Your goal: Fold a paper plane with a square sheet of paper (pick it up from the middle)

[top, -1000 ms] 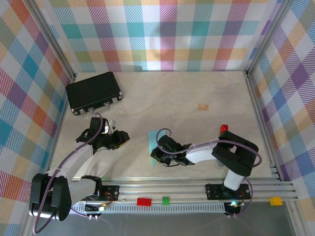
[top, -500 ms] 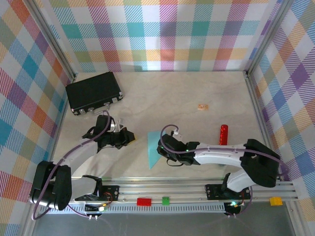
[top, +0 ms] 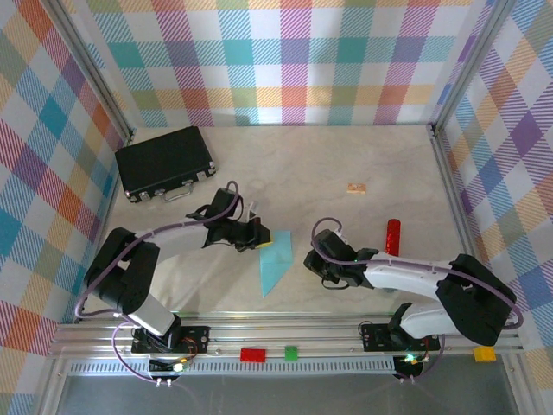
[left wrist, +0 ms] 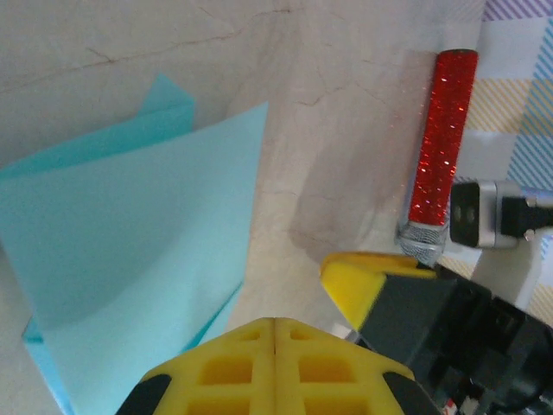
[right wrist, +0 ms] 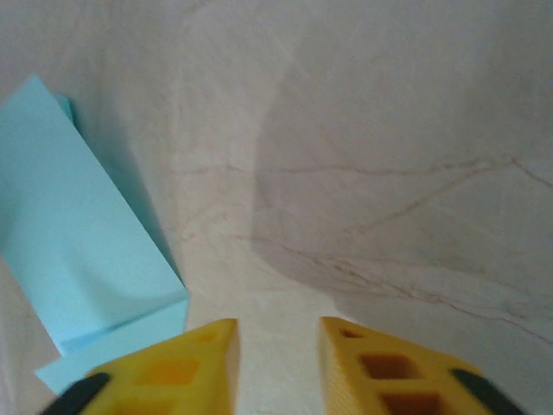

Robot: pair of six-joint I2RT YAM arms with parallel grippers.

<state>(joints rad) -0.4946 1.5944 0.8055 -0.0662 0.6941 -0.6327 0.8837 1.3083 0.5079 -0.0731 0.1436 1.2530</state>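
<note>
Though past folding the square sheet of paper (top: 275, 268) to a point, ahead of the closed left pincer (left wrist: 275, 324) and beside the parted, empty right pincer (right wrist: 276, 333), lacks wing folds.

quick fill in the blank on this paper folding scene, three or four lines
1. The case at the table's far left is ____.
2. The left gripper, beside the folded paper, has its jaws ____.
3. The right gripper, jaws apart, holds ____.
4. The glittery marker is ____.
Missing words: black; shut; nothing; red.
</note>
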